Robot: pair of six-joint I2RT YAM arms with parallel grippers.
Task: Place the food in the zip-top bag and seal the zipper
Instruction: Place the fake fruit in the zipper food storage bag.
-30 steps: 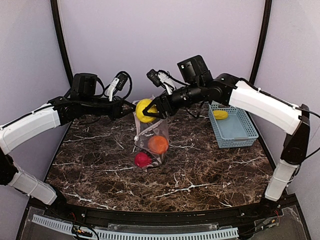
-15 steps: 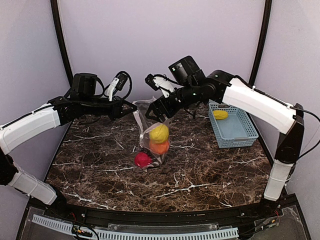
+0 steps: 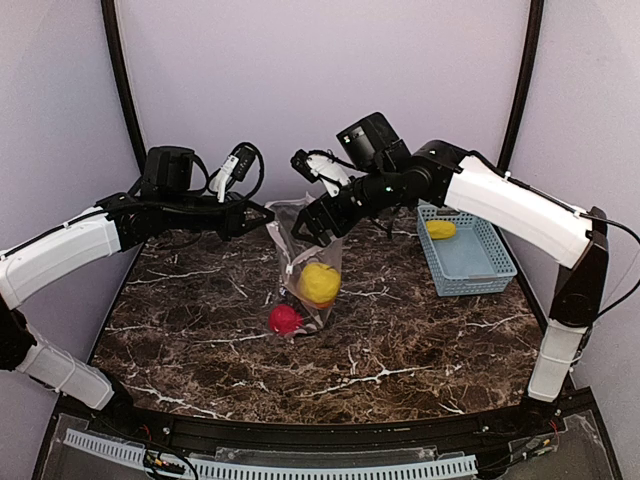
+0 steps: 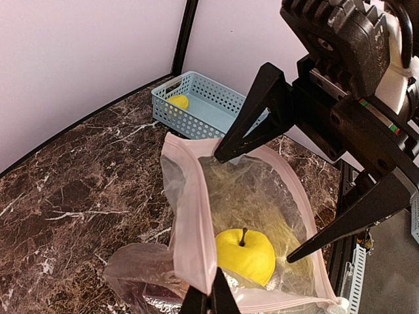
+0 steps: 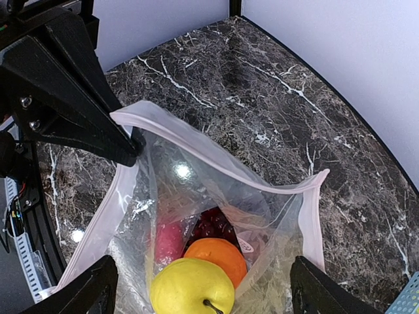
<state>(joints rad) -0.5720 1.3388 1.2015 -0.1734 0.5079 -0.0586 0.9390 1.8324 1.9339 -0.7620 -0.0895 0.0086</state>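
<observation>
Presently: clear floppy plastic zip-top bag [image 3: 291, 228], standing upright on the dark marbled counter [image 3: 420, 340], its long axis vertical and its mouth facing up and gaping.

- Whitish-pink zipper strip [image 4: 191, 222] rims the mouth.
- Left hand [image 3: 262, 213] is closed on this strip at the bag's left side, holding it up.
- Right hand [image 3: 312, 230] sits just above the bag's mouth, its fingers spread wide to either side of the opening, gripping nothing.
- Inside the bag:
  - yellow apple-shaped toy fruit [image 4: 245, 252] on top, stem toward the mouth;
  - orange round piece [image 5: 216, 255] beneath it;
  - red fruit [image 3: 285, 319] and dark purple grape bunch [image 5: 213, 226] at the bottom.
- Right of the bag, well apart: light-blue slatted plastic basket [image 3: 480, 262], holding one yellow lemon-like piece [image 3: 440, 229].
</observation>
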